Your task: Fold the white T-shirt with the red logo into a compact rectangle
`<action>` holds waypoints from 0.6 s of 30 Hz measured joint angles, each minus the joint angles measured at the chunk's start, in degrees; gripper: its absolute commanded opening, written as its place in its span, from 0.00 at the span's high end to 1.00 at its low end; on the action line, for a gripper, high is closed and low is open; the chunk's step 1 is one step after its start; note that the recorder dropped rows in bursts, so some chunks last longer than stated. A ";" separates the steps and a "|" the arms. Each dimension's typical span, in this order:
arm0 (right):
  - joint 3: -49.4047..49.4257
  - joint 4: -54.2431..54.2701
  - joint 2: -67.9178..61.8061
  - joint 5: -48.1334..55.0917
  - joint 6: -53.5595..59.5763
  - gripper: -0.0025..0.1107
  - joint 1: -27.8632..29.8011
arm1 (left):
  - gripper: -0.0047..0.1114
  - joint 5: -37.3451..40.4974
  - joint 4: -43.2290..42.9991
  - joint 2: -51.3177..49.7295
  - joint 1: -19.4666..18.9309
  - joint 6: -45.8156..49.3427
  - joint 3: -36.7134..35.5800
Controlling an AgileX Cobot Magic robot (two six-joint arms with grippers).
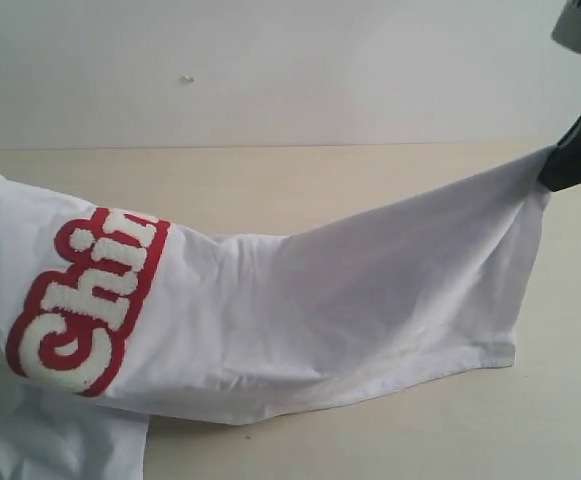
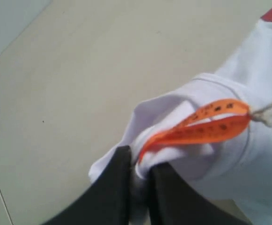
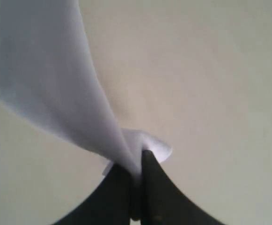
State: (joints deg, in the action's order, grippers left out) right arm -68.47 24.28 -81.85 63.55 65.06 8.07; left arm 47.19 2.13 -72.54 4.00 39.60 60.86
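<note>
The left pincer (image 2: 139, 174) is clamped on the white T-shirt (image 1: 350, 290) right beside its orange neck tag (image 2: 206, 127) (jaws nearly touching). The red logo (image 1: 88, 300) sits nearer this pincer. The cloth stretches above the worktop (image 1: 320, 185) to the right pincer (image 1: 568, 165), closed on what seems a hem corner.

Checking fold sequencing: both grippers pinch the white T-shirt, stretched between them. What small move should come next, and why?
Probably lower both ends together to lay it flat: the right gripper holds one end of the white T-shirt raised, the left gripper pinches cloth by the orange neck tag, and the span between sags.
</note>
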 measured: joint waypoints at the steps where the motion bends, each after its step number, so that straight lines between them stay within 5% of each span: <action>1: 0.00 -0.19 -2.00 -2.05 0.28 0.98 0.00 | 0.96 -2.16 -0.29 -1.85 0.00 0.32 0.00; 18: 0.00 -0.89 -29.71 -47.69 10.99 0.98 0.00 | 0.96 -39.02 -6.86 -31.01 -0.12 2.35 0.00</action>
State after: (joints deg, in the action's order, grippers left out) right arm -68.47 23.39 -111.56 15.85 76.05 8.07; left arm 8.17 -4.73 -103.55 3.88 41.95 60.86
